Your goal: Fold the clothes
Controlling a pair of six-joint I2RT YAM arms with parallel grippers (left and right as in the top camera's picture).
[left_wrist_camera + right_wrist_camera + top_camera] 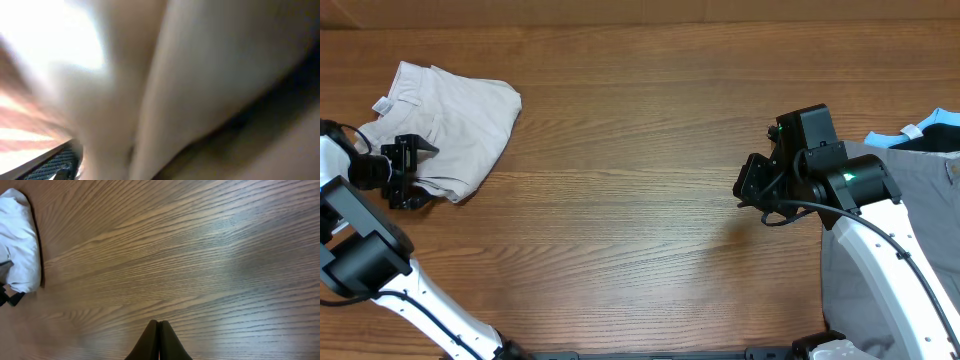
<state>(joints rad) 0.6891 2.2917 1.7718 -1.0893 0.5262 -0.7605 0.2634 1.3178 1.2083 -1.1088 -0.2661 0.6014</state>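
The beige shorts (450, 125) lie folded at the far left of the table, with a small white tag (382, 104) at their upper left corner. My left gripper (420, 175) sits at the shorts' lower left edge with its fingers spread apart. The left wrist view is filled with blurred beige cloth (200, 75), and one finger pad (55, 167) shows at the bottom left. My right gripper (745, 185) hangs over bare wood at the right, its fingers (159, 330) pressed together and empty. The shorts show at the left edge of the right wrist view (20, 240).
A grey garment (865, 255) lies at the table's right edge under the right arm. A black and light-blue garment (930, 135) lies behind it. The wooden table (640, 200) spans the space between the arms.
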